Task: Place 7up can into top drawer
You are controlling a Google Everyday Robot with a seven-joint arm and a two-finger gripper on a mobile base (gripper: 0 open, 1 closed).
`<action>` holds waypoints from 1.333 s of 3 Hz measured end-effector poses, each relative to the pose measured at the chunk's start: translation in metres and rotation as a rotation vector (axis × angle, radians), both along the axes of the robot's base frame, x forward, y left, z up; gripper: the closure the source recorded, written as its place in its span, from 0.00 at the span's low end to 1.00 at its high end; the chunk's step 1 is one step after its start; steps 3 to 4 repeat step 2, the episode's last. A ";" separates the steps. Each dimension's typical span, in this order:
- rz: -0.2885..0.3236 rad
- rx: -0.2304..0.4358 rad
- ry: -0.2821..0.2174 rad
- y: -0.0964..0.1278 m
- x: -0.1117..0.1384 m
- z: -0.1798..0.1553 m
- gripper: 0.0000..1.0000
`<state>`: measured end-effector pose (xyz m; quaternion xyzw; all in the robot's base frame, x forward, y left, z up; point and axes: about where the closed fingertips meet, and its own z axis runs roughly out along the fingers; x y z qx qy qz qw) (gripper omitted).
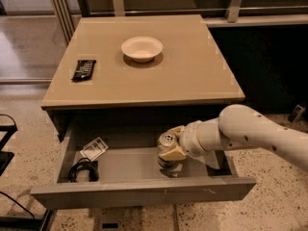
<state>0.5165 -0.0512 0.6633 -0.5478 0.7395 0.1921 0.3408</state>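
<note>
Currently: end effector (172, 142) inside the open top drawer (144, 192), right of ctr, reaching in from the right on the white arm (250, 134). Tan fingers (172, 153) set on opposite sides of the 7up can (166, 138), opening around it: one finger toward drawer rear, the other toward drawer front. Can upright, silver top facing up, visible betw. the fingers. Can base at or just above drawer floor; contact w/ floor cannot be told. Can position: within drawer walls, approx. mid-depth, right of ctr, well apart from the items at the left end.

Drawer contents, left end: black coiled cable (83, 170) near front-left corner; small white packet (94, 148) just behind it, lying askew. Neither touching can nor end effector.

Drawer pulled out from under the counter (192, 76), flat grey front toward cam.

Counter top: white bowl (142, 48) near rear ctr, upright; dark flat rectangular item (83, 69) near left edge. Both well apart from each other, and behind the drawer opening.
</note>
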 end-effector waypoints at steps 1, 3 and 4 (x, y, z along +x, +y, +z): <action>0.000 0.000 0.000 0.000 0.000 0.000 0.00; 0.000 0.000 0.000 0.000 0.000 0.000 0.00; 0.000 0.000 0.000 0.000 0.000 0.000 0.00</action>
